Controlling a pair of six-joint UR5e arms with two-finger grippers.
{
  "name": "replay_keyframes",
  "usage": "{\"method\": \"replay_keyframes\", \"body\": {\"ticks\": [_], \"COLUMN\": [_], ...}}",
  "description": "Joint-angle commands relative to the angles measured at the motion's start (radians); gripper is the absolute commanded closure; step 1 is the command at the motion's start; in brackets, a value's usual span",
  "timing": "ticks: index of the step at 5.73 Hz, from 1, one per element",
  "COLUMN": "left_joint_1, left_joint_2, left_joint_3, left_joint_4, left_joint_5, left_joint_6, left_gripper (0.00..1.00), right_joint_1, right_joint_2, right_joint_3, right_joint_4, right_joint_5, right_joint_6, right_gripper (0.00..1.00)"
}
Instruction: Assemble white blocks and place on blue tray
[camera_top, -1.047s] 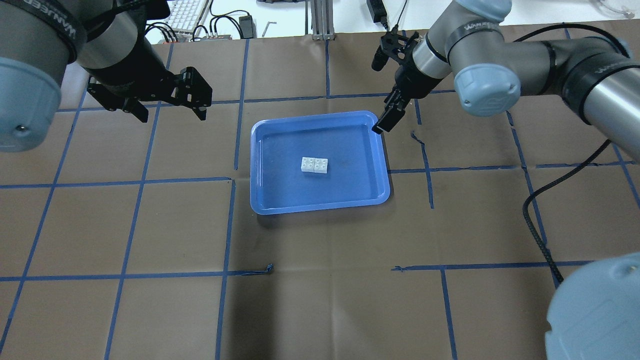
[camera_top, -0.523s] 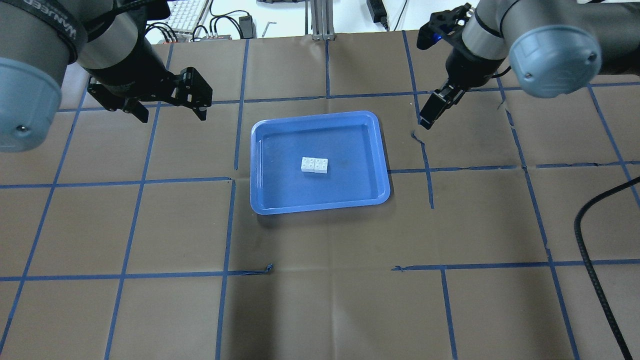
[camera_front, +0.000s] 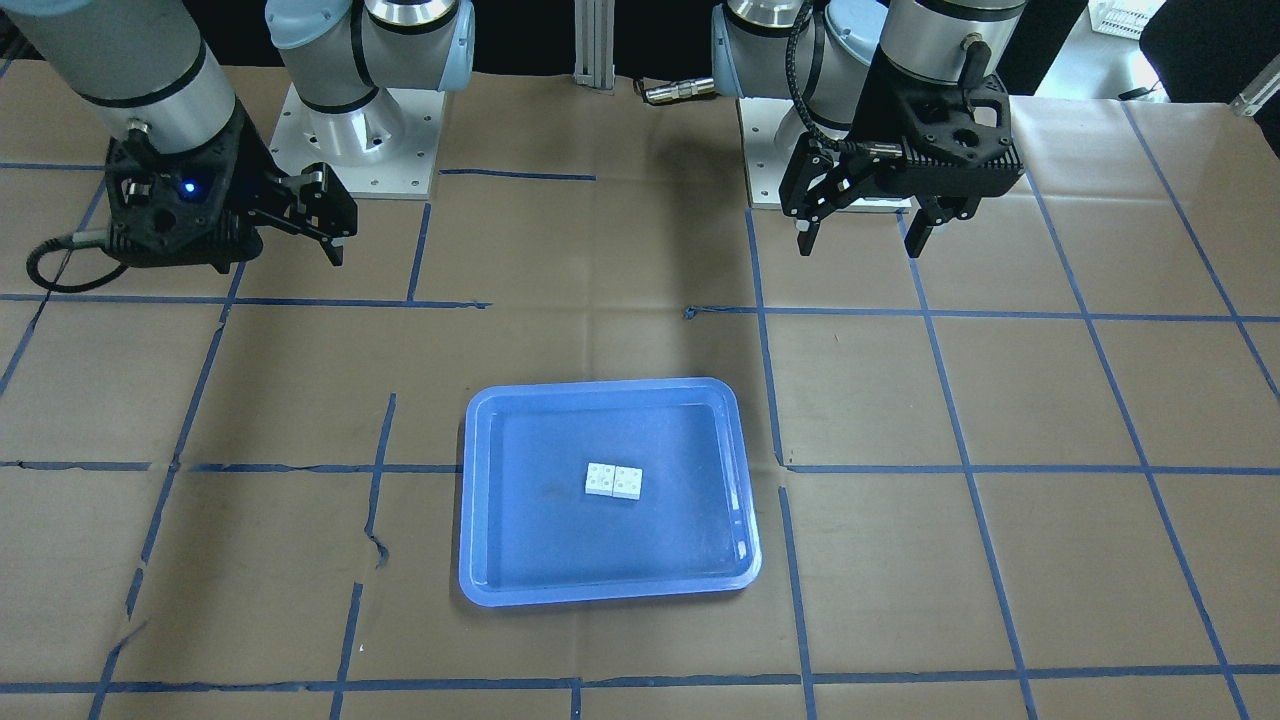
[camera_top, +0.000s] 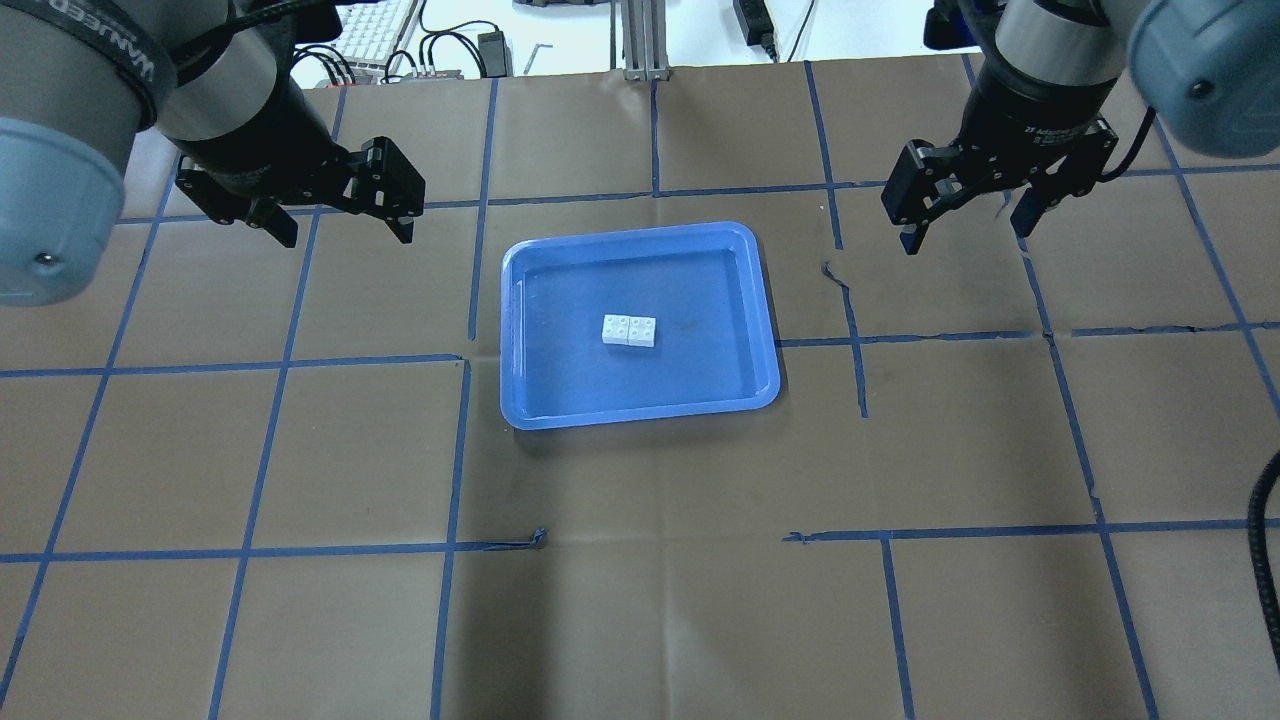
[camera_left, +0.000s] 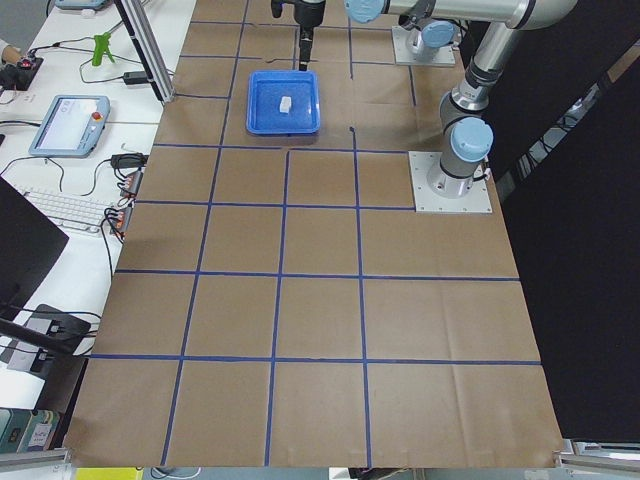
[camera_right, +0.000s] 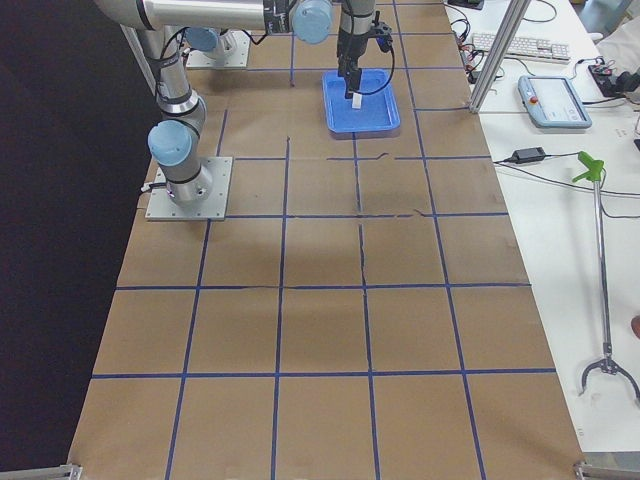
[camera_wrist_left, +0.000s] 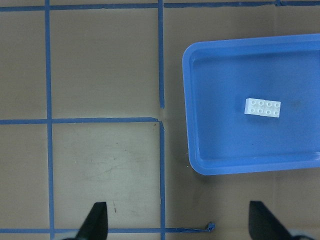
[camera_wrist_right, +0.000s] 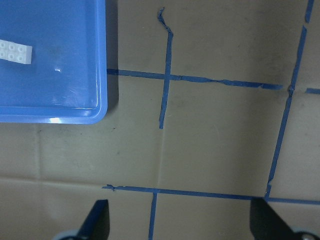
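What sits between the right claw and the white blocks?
Overhead view: from the right claw, brown paper crossed by a blue tape line, then the blue tray's rim and floor up to the white blocks.

Overhead cam sat behind the robot, looking forward and down. Front cam faced it across the worktop (camera_front: 600, 250), steep. Side cams looked along the worktop from each end, far back. Wrist cams looked straight down, close. All six shared the blue tray (camera_top: 580, 290): 2 o'clock in left wrist, 10 o'clock in right.
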Motion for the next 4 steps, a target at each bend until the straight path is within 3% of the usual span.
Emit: {"method": "replay_keyframes", "body": {"ticks": [1,4], "left_joint_1": [0.0,0.0], "left_joint_2": [0.0,0.0], "left_joint_3": [0.0,0.0], "left_joint_4": [0.002,0.002], "left_joint_5": [0.001,0.001], "left_joint_6": [0.0,0.0], "left_gripper": [0.01,0.01], "right_joint_1": [0.018,0.018], "right_joint_2": [0.005,0.011], "right_joint_3": [-0.033,-0.033], "right_joint_4": [0.033,0.023], "right_joint_5": [0.047,0.036], "right_joint_6": [0.098,0.099], "right_gripper": [0.0,0.0]}}
